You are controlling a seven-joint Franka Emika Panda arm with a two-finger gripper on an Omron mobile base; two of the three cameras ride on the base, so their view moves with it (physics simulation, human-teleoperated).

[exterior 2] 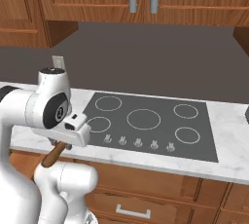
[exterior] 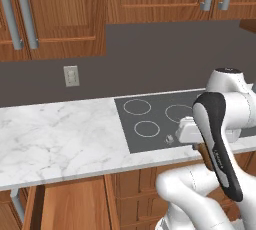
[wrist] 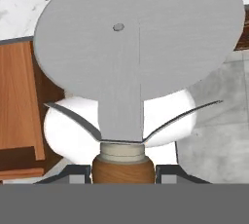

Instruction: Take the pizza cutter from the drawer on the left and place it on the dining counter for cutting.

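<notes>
The small pizza cutter [wrist: 138, 47], a round silver-grey disc wheel on a short brown wooden handle, is held in the white arm's two-finger gripper [wrist: 123, 169], whose dark finger tips [wrist: 75, 172] sit on either side of the handle and pinch it just below the pale collar. In the hand view the wheel stands up large in front of the camera, with a thin dark grey guard curving out to both sides beneath it. From the right base view the brown handle [exterior 2: 54, 154] slants down and to the left out of the hand, which hangs in front of the near edge of the white grey-veined marble counter [exterior 2: 228, 121], off the near left corner of the black cooktop [exterior 2: 146, 121] with its white ring burners. In the left base view the hand is mostly hidden behind the arm's dark forearm, so the cutter itself is hard to make out there. Below the counter at the far left, a reddish-brown wood drawer [exterior: 75, 206] stands pulled open, its plain wood inside showing. Wooden wall cabinets [exterior: 55, 14] with silver bar handles hang above the dark backsplash.
</notes>
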